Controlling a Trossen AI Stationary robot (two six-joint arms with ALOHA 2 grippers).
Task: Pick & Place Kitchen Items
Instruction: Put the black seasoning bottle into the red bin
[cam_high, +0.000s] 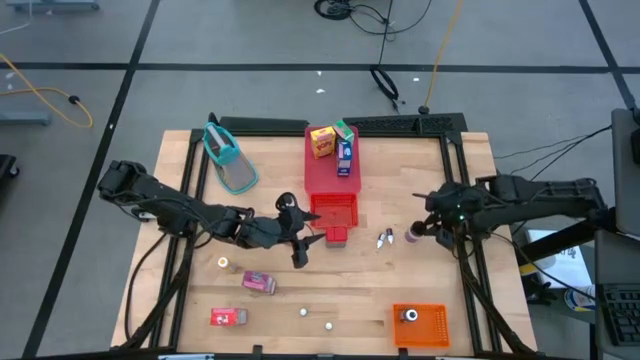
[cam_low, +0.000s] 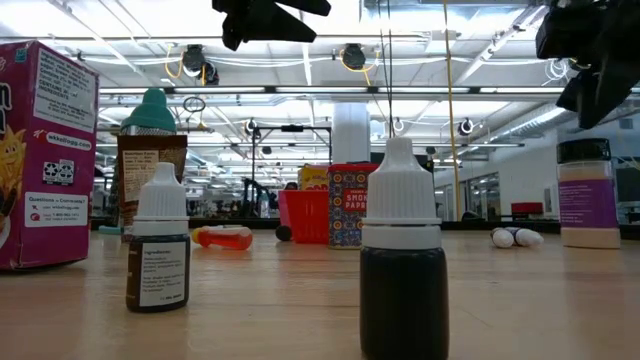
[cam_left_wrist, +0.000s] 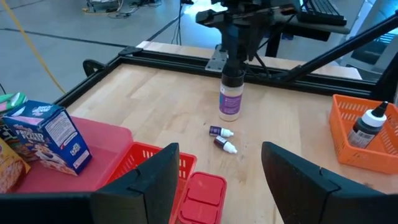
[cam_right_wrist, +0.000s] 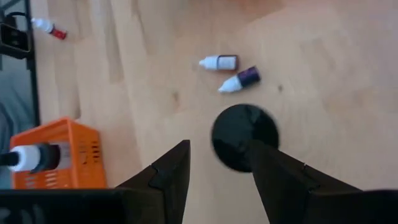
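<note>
Spice jar (cam_left_wrist: 231, 100) under right end effector (cam_right_wrist: 216, 163), two dropper bottles (cam_left_wrist: 221, 131) beside

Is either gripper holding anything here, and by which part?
The right gripper sits above the spice jar's black cap, not holding it. The left gripper is open, empty.

We see a flat red tray (cam_high: 321, 170) at the table's (cam_high: 420, 280) far edge and an orange bin (cam_high: 432, 322) near its front right corner.
</note>
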